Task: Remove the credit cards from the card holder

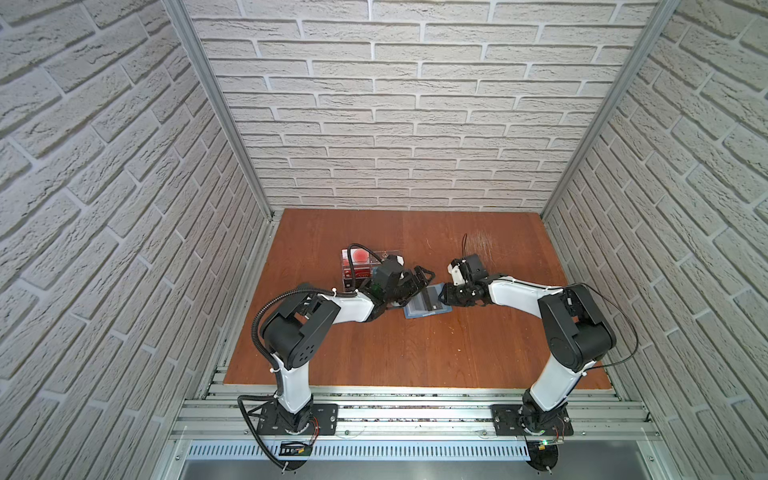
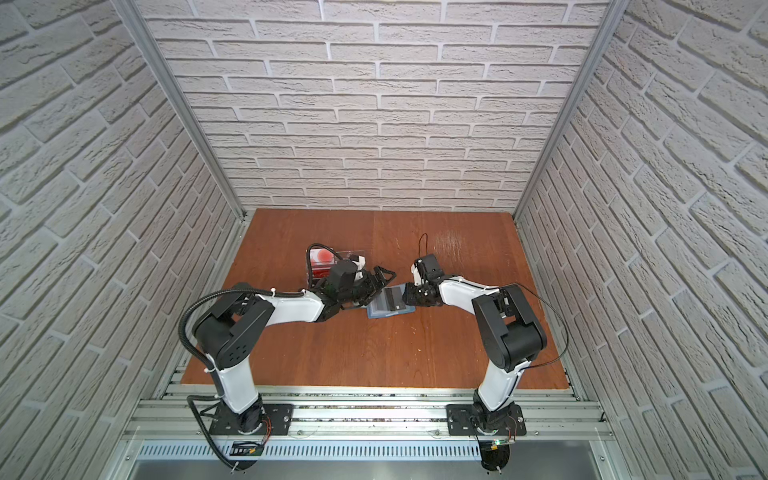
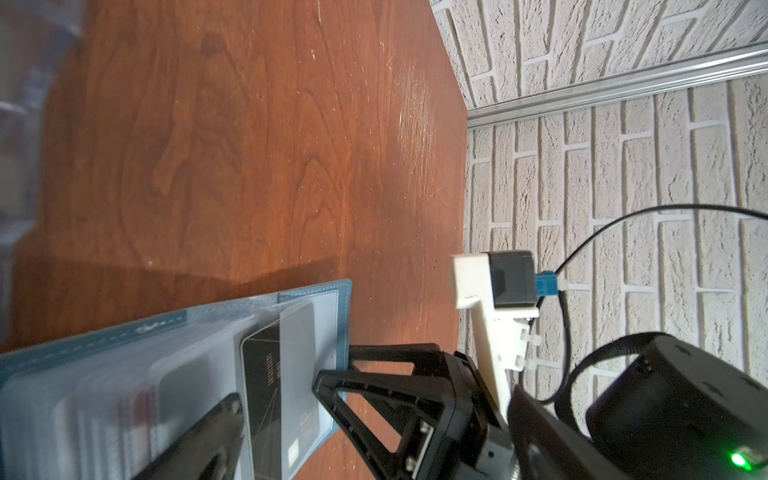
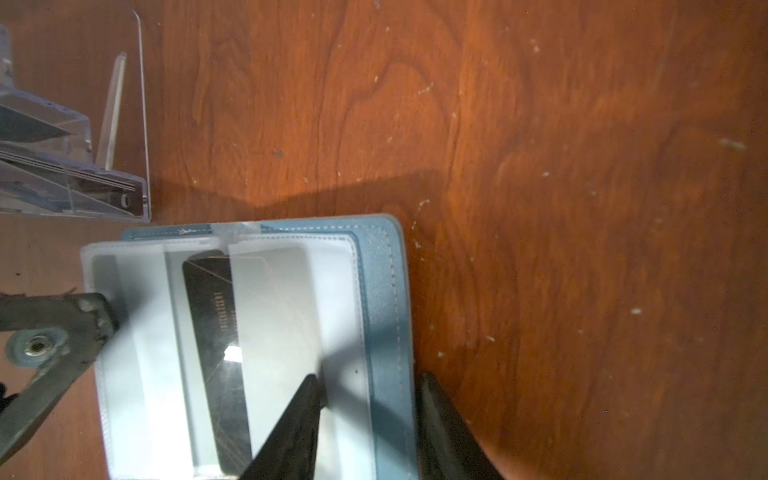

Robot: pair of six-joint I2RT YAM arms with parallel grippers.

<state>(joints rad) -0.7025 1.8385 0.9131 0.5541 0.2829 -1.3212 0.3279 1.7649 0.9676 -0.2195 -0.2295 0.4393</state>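
The card holder (image 1: 427, 308) lies open on the surface (image 1: 395, 353). Left gripper (image 1: 417, 284) jaws gape wide over its sleeves; right gripper (image 4: 368, 382) jaws, narrower but apart, straddle its blue edge by a black credit card (image 4: 212, 332).

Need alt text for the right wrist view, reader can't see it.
An open slate-blue card holder lies on a wooden table, a dark card partly under one frosted sleeve. The right hand straddles the holder's outer edge, fingers apart; a left-hand finger sits at the opposite side, and a clear acrylic rack stands nearby.
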